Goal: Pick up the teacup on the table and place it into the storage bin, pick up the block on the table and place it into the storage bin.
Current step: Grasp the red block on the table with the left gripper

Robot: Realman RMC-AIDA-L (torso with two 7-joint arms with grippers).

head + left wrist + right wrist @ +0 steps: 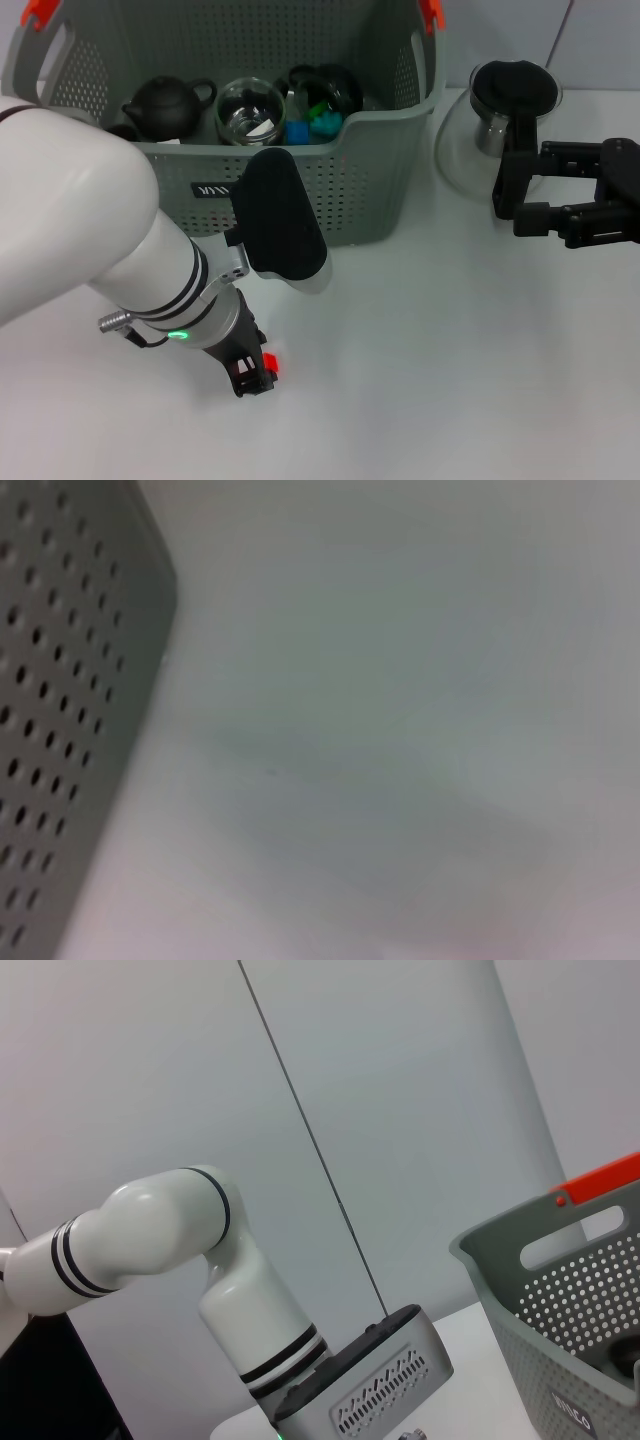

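The grey perforated storage bin stands at the back of the white table, and its wall fills one side of the left wrist view. Inside it a clear glass teacup stands next to a black teapot. My left gripper points down at the table in front of the bin. A small red block shows right at its tip, and I cannot see whether it is gripped. My right gripper hangs open and empty at the right, beside the glass pot.
A round glass pot with a black lid stands right of the bin, close to my right gripper. A blue piece, a green piece and dark cups lie in the bin. My left forearm covers the table's left side.
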